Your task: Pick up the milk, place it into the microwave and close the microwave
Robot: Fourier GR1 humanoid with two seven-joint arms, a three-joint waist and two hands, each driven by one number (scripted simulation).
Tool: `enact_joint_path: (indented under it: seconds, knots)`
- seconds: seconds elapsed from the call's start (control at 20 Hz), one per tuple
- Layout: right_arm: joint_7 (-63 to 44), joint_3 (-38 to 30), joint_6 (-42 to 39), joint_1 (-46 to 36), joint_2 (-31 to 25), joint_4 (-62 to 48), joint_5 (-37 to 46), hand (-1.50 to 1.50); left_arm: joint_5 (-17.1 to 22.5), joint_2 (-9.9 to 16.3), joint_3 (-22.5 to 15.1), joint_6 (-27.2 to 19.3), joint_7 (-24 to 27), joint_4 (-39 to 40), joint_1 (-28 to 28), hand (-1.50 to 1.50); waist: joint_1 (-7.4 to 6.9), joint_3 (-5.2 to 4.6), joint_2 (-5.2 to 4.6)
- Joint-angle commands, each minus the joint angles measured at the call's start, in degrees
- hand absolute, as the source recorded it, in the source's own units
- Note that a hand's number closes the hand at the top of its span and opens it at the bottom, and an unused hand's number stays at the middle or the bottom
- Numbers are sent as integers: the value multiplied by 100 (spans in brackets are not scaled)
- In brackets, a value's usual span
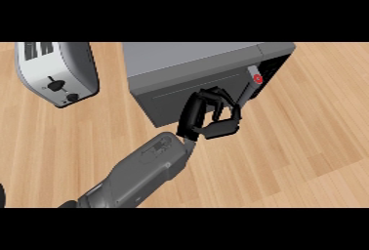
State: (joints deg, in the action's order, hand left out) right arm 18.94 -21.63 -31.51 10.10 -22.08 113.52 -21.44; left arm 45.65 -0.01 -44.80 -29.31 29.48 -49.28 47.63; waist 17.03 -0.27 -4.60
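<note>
Nearby, toaster [57, 73] left of microwave [194, 73], hand [209, 114] perhaps touching.

1. No text, brand or number can be read anywhere.
2. A red round mark is seen on the microwave [209, 68] panel; nothing legible is shown on it.
3. No lettering is shown on the toaster [57, 71].

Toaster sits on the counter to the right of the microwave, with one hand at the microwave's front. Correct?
Not quite. In the head view the toaster sits on the counter to the left of the microwave, not the right. The rest holds: the left hand is at the microwave's front.
</note>
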Motion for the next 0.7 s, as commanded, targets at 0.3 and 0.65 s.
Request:
enact_joint_path:
  seconds: [0.3, 0.65]
  knots:
    - [-188, -300, 35, -379, -396, -214, -213, -150, 386, 1, 181, 125, 329, 467, 479, 150, 96, 6, -88]
    - [-248, -546, 34, -590, -664, -441, -350, -150, 565, 1, 154, 124, 515, 578, 572, 150, 117, 18, -82]
